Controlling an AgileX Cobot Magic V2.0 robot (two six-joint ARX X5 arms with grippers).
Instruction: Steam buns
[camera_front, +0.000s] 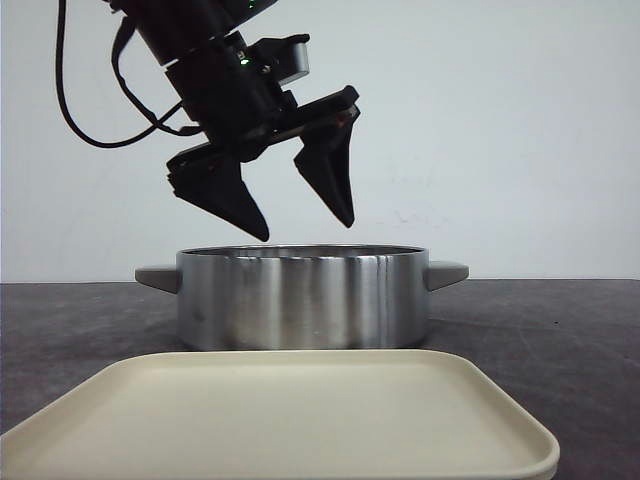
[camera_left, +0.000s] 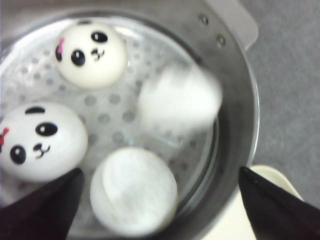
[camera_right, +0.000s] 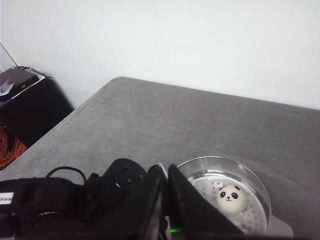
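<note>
Four white buns lie on the perforated steamer plate inside the steel pot. Two show panda faces. One shows only a plain white side, and one is blurred. My left gripper hangs open and empty just above the pot; in its wrist view the gripper has a finger on either side of the plain bun. My right gripper is shut and empty, high above the table. Past it I see the pot with one panda bun.
A cream tray lies bare in front of the pot, and its corner shows in the left wrist view. The pot has grey side handles. A black box and orange cables sit beyond the table's edge.
</note>
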